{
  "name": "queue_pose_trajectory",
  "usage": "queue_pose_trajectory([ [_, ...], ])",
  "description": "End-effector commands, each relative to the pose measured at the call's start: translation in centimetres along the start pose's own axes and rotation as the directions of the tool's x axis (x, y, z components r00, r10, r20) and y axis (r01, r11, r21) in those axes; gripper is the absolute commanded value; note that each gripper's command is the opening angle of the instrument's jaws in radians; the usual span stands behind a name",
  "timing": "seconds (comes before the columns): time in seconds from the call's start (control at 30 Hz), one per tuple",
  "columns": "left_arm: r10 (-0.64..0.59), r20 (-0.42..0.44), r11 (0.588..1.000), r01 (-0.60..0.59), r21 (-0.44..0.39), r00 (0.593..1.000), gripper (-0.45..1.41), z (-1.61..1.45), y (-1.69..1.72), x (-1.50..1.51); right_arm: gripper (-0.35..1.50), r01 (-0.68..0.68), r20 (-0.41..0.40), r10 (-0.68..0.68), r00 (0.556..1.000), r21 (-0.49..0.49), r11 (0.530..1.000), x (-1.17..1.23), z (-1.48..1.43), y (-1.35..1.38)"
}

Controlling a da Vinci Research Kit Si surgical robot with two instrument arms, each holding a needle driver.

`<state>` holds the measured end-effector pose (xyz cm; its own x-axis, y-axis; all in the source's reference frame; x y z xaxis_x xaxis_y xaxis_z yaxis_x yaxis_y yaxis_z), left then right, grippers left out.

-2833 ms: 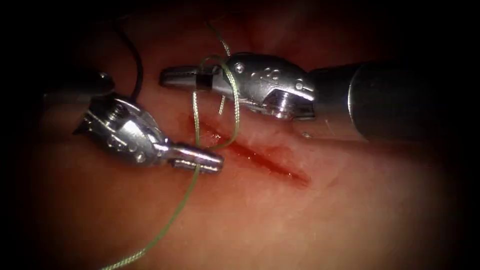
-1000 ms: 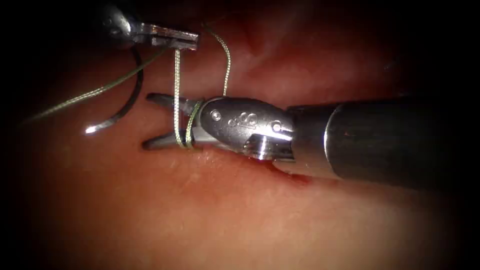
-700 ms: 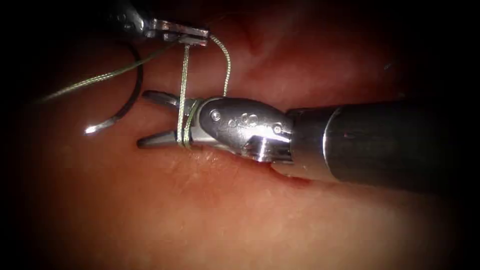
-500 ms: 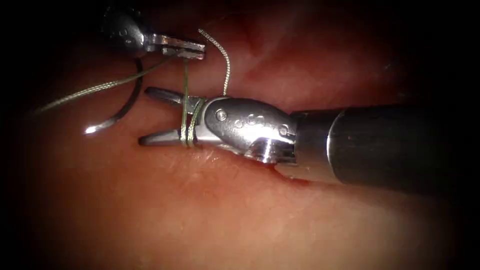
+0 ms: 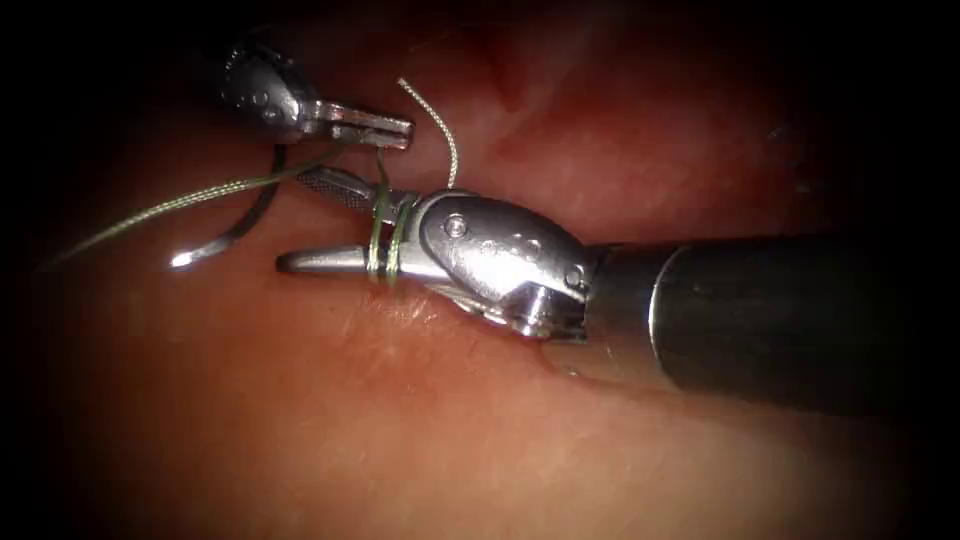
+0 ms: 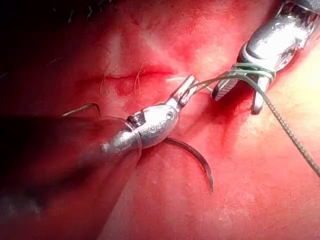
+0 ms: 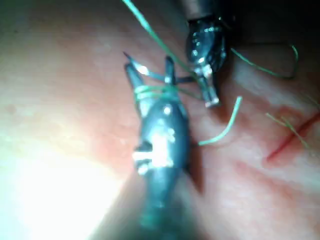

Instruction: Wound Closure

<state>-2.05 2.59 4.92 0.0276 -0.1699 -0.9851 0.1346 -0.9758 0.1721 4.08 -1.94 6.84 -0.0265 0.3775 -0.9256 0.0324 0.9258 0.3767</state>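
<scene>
My right tool [image 5: 292, 219] reaches in over the cut with its jaws open, and two turns of green thread [image 5: 385, 240] are wrapped around them. The left tool [image 5: 400, 130] sits just above it, shut on the thread that leads down into those turns. The long strand [image 5: 170, 207] trails off to the left. A short free tail [image 5: 440, 120] curls up behind the right tool. The dark curved needle [image 5: 262, 200] lies loose on the tissue [image 5: 400, 430] left of the cut, held by neither tool. The left wrist view shows the needle [image 6: 195, 156], the turns [image 6: 252, 71] and the cut [image 6: 135, 80].
The right tool's shaft [image 5: 780, 320] covers most of the cut. In the right wrist view the left tool [image 7: 212, 100] hangs close beside my right tool's open jaws, with a red stretch of the cut [image 7: 290, 137] and stray thread ends off to the side.
The left tool carried the thread from the lower left to the upper left, then edged nearer the right tool. The right tool came down over the cut, opened and now wears the turns.
</scene>
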Motion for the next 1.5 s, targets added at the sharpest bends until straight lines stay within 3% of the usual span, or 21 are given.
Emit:
queue_pose_trajectory([
  [0.03, 0.005, -0.001, 1.0, -0.005, 0.003, 1.0, -0.45, 0.01, -0.03, -0.04, 0.46, 0.001, -0.009, -0.001, 1.0, -0.007, 1.0, -0.02, 0.02, 0.05],
  [0.27, 0.007, -0.003, 1.0, -0.007, 0.003, 1.0, -0.45, -0.01, 0.08, 0.01, 0.46, -0.007, -0.07, 0.003, 0.998, -0.047, 0.999, 0.05, -0.07, 0.14],
  [0.73, 0.006, -0.017, 1.0, -0.006, -0.013, 1.0, -0.45, -0.09, 0.36, 0.23, 0.42, -0.012, -0.059, 0.005, 0.998, -0.114, 0.993, 0.03, -0.3, 0.24],
  [0.87, 0.007, -0.019, 1.0, -0.007, -0.015, 1.0, -0.45, -0.12, 0.46, 0.3, 0.41, -0.09, -0.059, 0.081, 0.995, -0.165, 0.982, 0.01, -0.35, 0.29],
  [0.9, 0.007, -0.02, 1.0, -0.007, -0.017, 1.0, -0.45, -0.11, 0.53, 0.35, 0.39, -0.171, -0.076, 0.159, 0.984, -0.191, 0.967, 0.0, -0.36, 0.31],
  [1.17, 0.008, -0.021, 1.0, -0.008, -0.018, 1.0, -0.45, -0.03, 0.74, 0.52, 0.29, -0.35, -0.12, 0.329, 0.937, -0.264, 0.899, -0.03, -0.42, 0.34],
  [1.33, 0.008, -0.02, 1.0, -0.008, -0.017, 1.0, -0.45, 0.0, 0.78, 0.56, 0.29, -0.378, -0.127, 0.356, 0.926, -0.328, 0.866, -0.11, -0.47, 0.38],
  [1.5, 0.006, -0.015, 1.0, -0.007, -0.011, 1.0, -0.45, 0.09, 0.79, 0.59, 0.3, -0.363, -0.059, 0.376, 0.925, -0.428, 0.827, -0.28, -0.54, 0.34],
])
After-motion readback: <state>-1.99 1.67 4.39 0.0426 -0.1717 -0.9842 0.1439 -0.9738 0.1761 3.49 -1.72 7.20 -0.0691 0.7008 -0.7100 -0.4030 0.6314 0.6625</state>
